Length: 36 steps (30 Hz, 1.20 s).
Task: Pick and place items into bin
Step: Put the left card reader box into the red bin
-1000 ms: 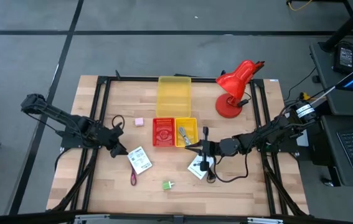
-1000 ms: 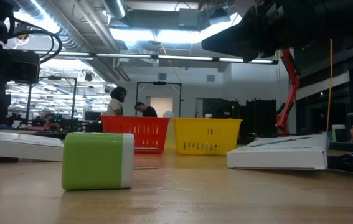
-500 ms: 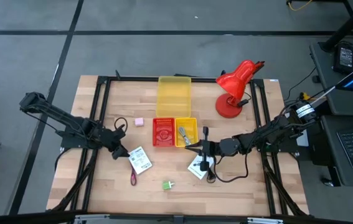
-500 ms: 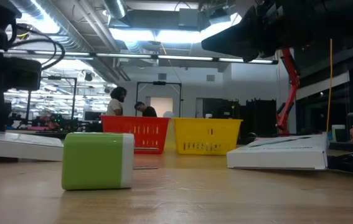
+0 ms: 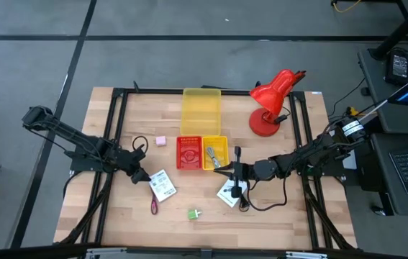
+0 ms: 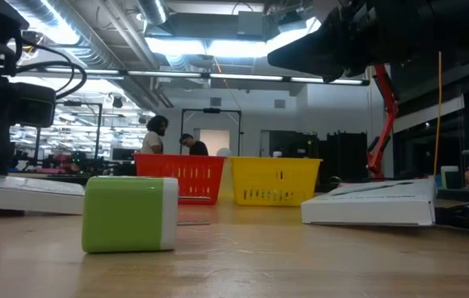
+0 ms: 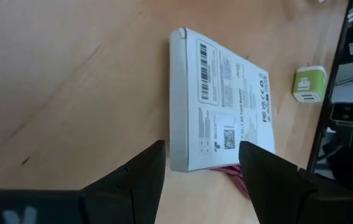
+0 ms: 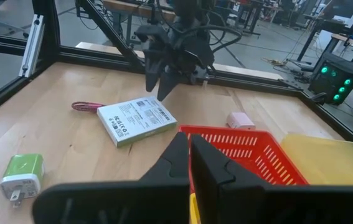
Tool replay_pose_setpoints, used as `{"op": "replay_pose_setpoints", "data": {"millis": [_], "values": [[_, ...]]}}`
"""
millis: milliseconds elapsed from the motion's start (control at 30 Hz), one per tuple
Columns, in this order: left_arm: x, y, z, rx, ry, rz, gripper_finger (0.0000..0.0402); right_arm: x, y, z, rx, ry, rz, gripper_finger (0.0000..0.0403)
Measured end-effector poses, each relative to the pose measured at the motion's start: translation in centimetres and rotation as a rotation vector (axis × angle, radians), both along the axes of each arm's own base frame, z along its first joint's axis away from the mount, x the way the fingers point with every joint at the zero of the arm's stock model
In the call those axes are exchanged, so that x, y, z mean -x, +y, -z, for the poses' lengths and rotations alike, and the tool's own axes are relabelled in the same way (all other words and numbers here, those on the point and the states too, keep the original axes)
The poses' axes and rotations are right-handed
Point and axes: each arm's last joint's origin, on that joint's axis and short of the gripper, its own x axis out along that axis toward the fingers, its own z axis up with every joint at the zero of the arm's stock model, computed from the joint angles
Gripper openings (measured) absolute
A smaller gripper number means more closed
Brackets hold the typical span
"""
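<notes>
High view: the left tool [image 5: 140, 173] sits just beside the upper-left corner of the white packet [image 5: 162, 185], which lies flat on the tabletop [image 5: 117, 216] below and left of the red bin [image 5: 188, 152]. The packet's long axis runs diagonally away from the tool. The right tool [image 5: 221, 171] waits near the yellow bin [image 5: 215, 152], farther from this packet, so the left arm is judged the nearer one.

Low view: the green block [image 6: 130, 213] stands in the foreground; the packet's edge [image 6: 26, 192] shows at far left.

Left wrist view: the fingers [image 7: 140, 177] are spread and grasp nothing; the packet [image 7: 223, 106] lies straight ahead, its near end roughly level with the fingertips.

Right wrist view: the right tool [image 8: 190, 155] is clenched and empty, facing the left tool [image 8: 167, 79] poised over the packet [image 8: 136, 120].
</notes>
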Motion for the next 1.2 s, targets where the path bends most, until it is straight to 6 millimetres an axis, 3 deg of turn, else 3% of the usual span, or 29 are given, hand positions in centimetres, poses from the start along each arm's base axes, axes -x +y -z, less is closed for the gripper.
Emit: {"op": "replay_pose_setpoints", "data": {"millis": [500,1200], "values": [[-0.09,-0.15,0.8,0.092,0.129,-0.074,0.0198,0.0,0.0,0.0,0.0,0.0,0.0,0.0],[-0.46,-0.23,0.54,0.141,0.1,-0.129,0.0198,0.01,0.0,0.05,0.002,0.005,0.0,0.0]]}}
